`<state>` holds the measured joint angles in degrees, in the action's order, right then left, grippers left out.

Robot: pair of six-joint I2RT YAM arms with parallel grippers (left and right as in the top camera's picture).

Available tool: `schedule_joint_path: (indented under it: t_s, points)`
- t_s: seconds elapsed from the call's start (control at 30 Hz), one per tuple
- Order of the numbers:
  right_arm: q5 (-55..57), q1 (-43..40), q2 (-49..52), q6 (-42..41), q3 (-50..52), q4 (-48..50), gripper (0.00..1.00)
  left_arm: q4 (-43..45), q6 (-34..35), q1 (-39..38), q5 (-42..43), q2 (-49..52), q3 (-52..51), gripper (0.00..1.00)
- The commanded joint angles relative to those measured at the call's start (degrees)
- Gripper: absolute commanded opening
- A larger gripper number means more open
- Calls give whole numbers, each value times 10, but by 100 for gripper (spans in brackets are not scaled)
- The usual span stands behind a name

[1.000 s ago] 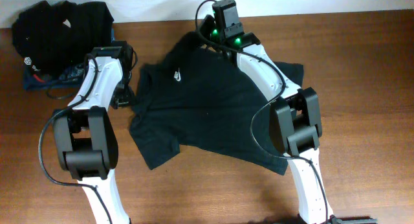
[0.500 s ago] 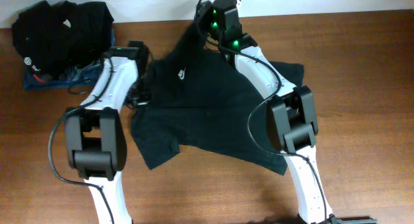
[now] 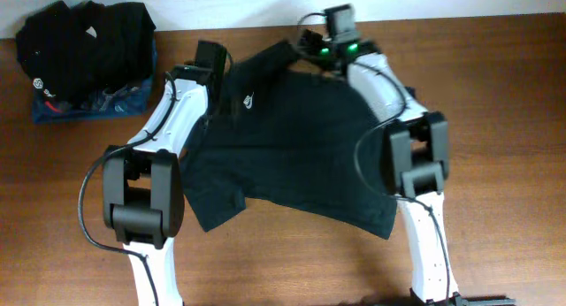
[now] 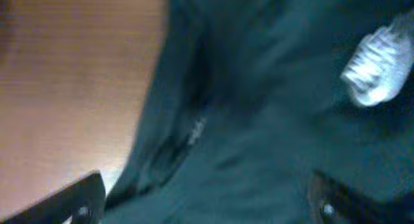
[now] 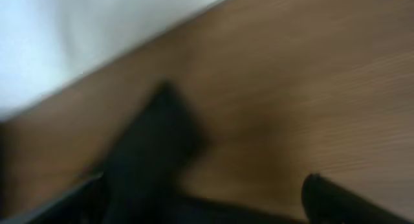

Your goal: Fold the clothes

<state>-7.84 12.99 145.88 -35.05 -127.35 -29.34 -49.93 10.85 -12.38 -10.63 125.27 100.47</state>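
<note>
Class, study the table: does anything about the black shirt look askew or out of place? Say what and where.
Yes. The black shirt lies crooked on the table: its near hem slants, one near corner juts out as a flap, and the far sleeve looks bunched.

Nothing is legible: the shirt (image 3: 292, 147) carries a small white mark (image 3: 250, 100), upper centre of the frame, too blurred to read.

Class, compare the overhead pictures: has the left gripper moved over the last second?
Yes. The left gripper moved toward the far edge of the table, ending over the black shirt near its shoulder.
</note>
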Motion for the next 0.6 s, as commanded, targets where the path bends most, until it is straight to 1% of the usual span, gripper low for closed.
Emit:
schedule_joint_path:
  t_s: [0.0,0.03,0.07,0.1,0.13,0.17,0.23,0.27,0.3,0.4,0.57]
  points:
    - [-5,-46,-45,146,-77,-149,96,94,-103,0,90,-5,9,84]
    - [-6,-53,-45,160,-84,-178,89,110,-103,0,90,-5,9,70]
    - [-6,-66,-45,167,-89,-220,77,126,-103,0,90,-5,9,48]
    - [-8,-79,-45,166,-90,-258,59,139,-103,0,91,-4,9,32]
    - [-18,-93,-45,166,-90,-297,44,158,-107,0,106,-2,9,14]
    - [-30,-102,-45,166,-89,-324,34,170,-116,0,120,2,9,6]
    - [-41,-118,-45,166,-89,-381,8,197,-140,0,145,12,9,1]
    - [-40,-121,-45,167,-89,-400,6,205,-140,0,145,15,9,1]
    - [-40,-123,-45,166,-89,-414,4,211,-142,0,145,20,9,1]
    - [-40,-123,-45,185,-88,-456,4,241,-149,0,146,37,9,1]
    - [-36,-119,-41,188,-87,-465,4,285,-153,0,163,74,9,1]
